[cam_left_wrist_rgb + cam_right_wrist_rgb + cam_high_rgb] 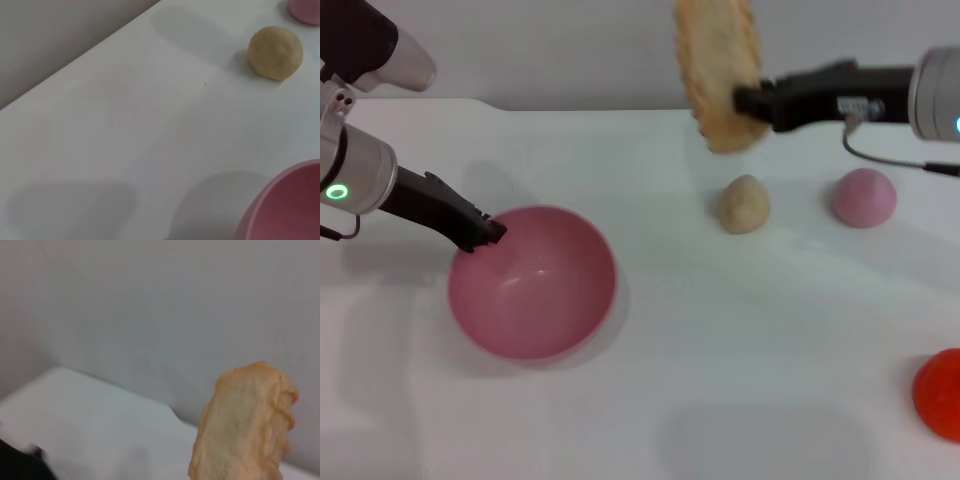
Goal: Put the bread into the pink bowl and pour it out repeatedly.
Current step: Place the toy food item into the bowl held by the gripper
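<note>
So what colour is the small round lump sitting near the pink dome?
Plain beige lump, clearest in the left wrist view.

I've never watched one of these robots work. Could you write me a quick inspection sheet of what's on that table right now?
Surface: white table, bare between items.
Job's things: ridged orange-and-cream toy bread held up in the air; round glossy pink plastic bowl standing empty.
Clutter: small beige egg-shaped lump; small pink dome; red object at the table's edge, partly out of view.
Grippers: right gripper shut on the bread; left gripper at the bowl's rim.
Cables: thin dark cable by the right arm.
Surroundings: plain pale wall.
</note>
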